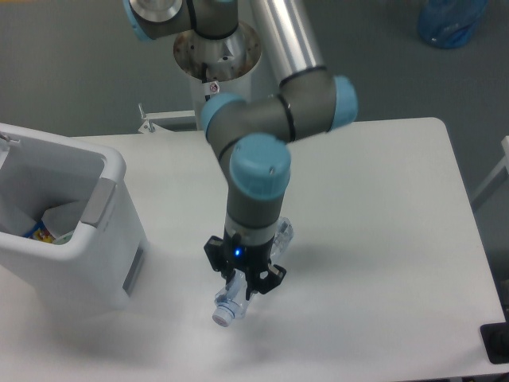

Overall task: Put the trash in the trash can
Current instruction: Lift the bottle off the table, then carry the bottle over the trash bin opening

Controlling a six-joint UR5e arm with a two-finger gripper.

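Note:
A long clear plastic bottle (280,235) with a pale cap (222,317) is slanted under my wrist, cap toward the table's front. My gripper (242,285) points down at a slight tilt and is shut on the bottle near its neck. I cannot tell whether the bottle touches the table. The trash can (111,171), a large white bin with a grey panel (99,201), stands at the table's left edge, well left of the gripper. I cannot make out the crumpled clear wrapper anywhere.
Inside the bin lie a colourful packet (40,233) and a pale shape (67,218). A blue bag (450,19) sits on the floor at the far right. A black object (497,342) sticks in at the table's front right corner.

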